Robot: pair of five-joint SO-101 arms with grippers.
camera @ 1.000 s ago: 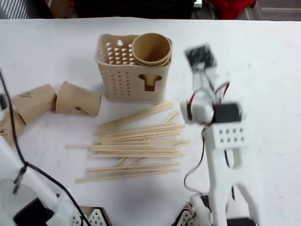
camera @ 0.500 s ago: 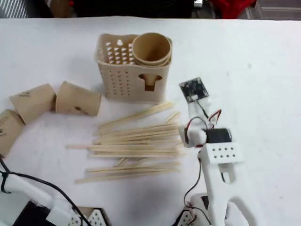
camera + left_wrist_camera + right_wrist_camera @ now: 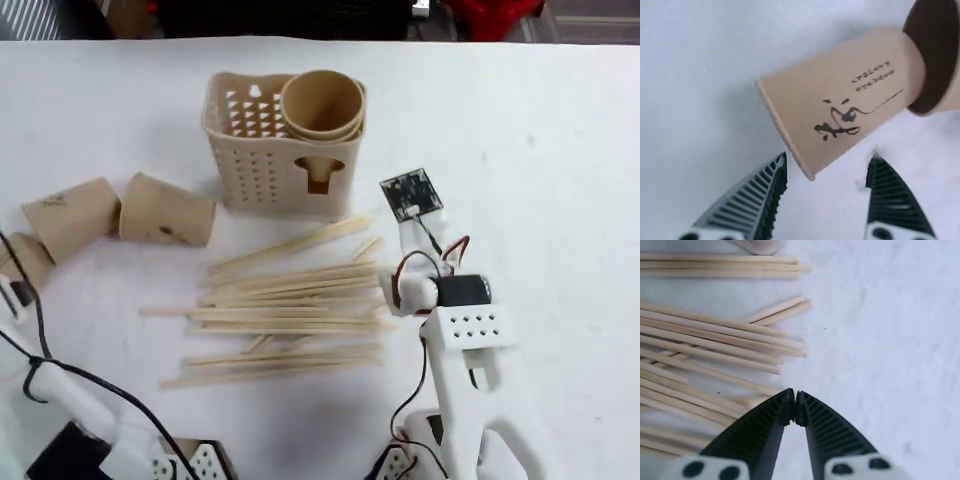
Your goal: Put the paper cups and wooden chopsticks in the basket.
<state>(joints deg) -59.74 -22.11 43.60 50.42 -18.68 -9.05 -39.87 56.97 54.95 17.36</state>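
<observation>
A paper cup (image 3: 840, 110) lying on its side is next to be picked up. The left gripper (image 3: 829, 159) is held just above one end with its fingers spread wide, and must be lowered around the cup. The right gripper (image 3: 795, 407) is held low by the wooden chopsticks (image 3: 290, 300), mid-frame below the basket (image 3: 260, 170), fingers pressed together on nothing.

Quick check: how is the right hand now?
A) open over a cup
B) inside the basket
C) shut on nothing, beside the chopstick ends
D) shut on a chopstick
C: the right hand has its fingertips pressed together, nothing between them, next to the ends of the chopsticks.
</observation>
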